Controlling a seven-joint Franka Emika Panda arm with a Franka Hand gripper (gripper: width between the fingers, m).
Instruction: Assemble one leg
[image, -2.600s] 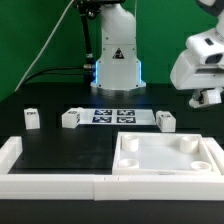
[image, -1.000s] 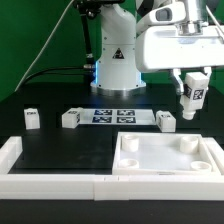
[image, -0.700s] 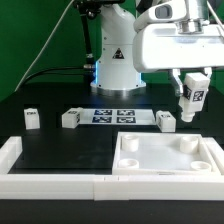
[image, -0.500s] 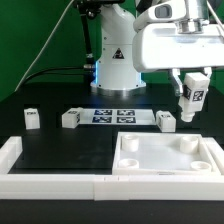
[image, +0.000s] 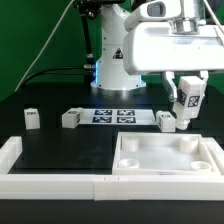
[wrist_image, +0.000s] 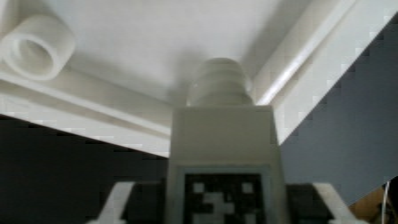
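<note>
My gripper (image: 188, 100) is shut on a leg (image: 189, 103), a small white block with a black-and-white tag, and holds it in the air above the far right part of the large white panel (image: 165, 158). In the wrist view the held leg (wrist_image: 222, 150) fills the middle, with its peg end pointing at the panel (wrist_image: 160, 60) and a round socket (wrist_image: 36, 52) off to one side. Three more legs stand on the table: one (image: 166, 121) just left of the held leg, one (image: 70, 118) near the marker board, one (image: 32, 118) at the exterior view's left.
The marker board (image: 112, 116) lies in front of the robot base (image: 118, 70). Long white border rails (image: 50, 182) run along the front and the exterior view's left.
The arm has come in from the exterior view's right with the leg in its gripper, and in the last half second it has shifted a little to the left and lower.
</note>
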